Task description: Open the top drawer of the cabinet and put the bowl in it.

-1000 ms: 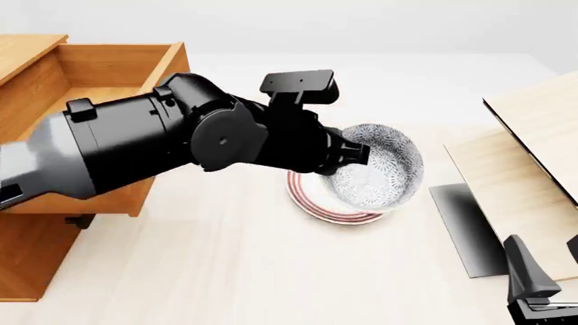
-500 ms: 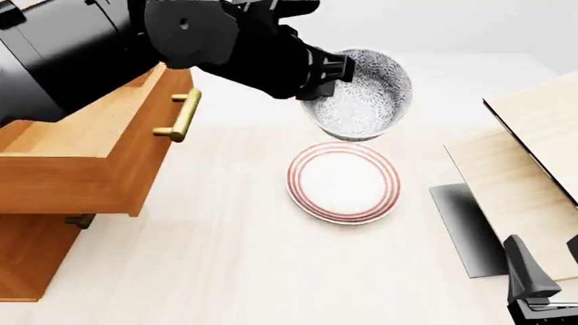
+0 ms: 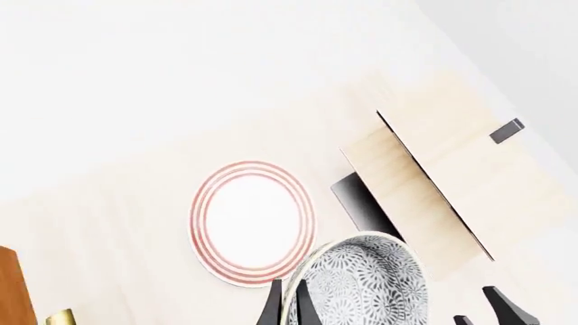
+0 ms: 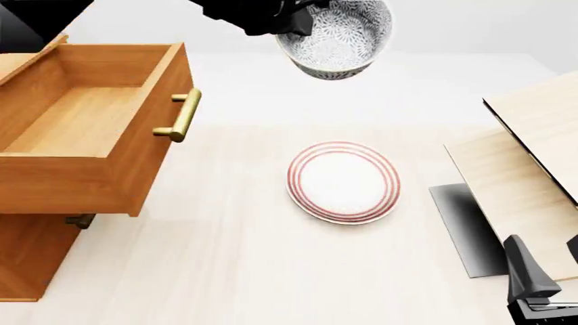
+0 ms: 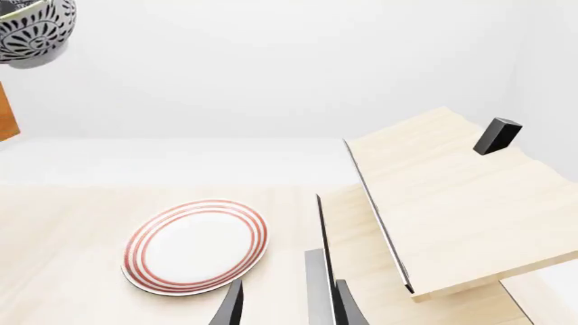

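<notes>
Front view: bowl held high, top drawer pulled out

Front view showed the left tool (image 4: 287, 22) at the upper edge of the picture, clenched on the near rim of the bowl (image 4: 336, 37), which hung in the air well above the surface (image 4: 226, 257), tilted so that its speckled inside faced the camera. Beneath it and nearer the camera lay the plate (image 4: 343, 181), flat on the surface and bare. To the left stood the cabinet (image 4: 27, 257), with the top drawer (image 4: 81, 142) drawn out, its brass handle (image 4: 181, 115) towards the plate; nothing showed on its visible floor. The bowl was to the right of the drawer, not over it.

In the left wrist view one finger (image 3: 273, 308) sat outside the bowl's (image 3: 366, 284) rim and one inside, with the plate (image 3: 252, 222) far beyond. The right tool (image 4: 532, 284) sat low at the surface's near right corner beside the pale boards (image 4: 524, 169); in the right wrist view its fingers (image 5: 229, 308) stood apart, released, gripping nothing
</notes>
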Controlling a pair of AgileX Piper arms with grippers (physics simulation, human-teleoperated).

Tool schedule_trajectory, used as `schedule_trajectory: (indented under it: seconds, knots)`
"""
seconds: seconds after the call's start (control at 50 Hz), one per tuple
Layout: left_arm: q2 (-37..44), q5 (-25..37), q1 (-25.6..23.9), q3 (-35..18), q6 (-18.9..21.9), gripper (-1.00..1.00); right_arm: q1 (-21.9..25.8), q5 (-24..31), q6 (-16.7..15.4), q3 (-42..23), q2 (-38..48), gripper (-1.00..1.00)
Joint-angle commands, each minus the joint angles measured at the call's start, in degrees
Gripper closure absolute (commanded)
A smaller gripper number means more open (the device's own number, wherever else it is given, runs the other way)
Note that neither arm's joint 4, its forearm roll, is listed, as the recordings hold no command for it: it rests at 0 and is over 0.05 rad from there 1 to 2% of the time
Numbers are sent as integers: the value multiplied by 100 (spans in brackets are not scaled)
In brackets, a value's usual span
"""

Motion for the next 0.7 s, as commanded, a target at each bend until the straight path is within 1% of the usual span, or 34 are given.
schedule_trajectory:
  seconds: [0.02,0.2,0.34,0.44,0.7]
  knots:
    - [-10,377,367,-582,101,100,-3,5,2,3,-16,-100]
    - [-205,359,647,-467,85,100,-3,5,3,3,-13,-100]
    - [-337,470,894,-480,136,100,-3,5,3,3,-14,-100]
    - [-509,464,1098,-280,179,100,-5,5,5,3,-13,-100]
    - [-914,246,1454,407,108,100,-1,5,4,3,-16,-100]
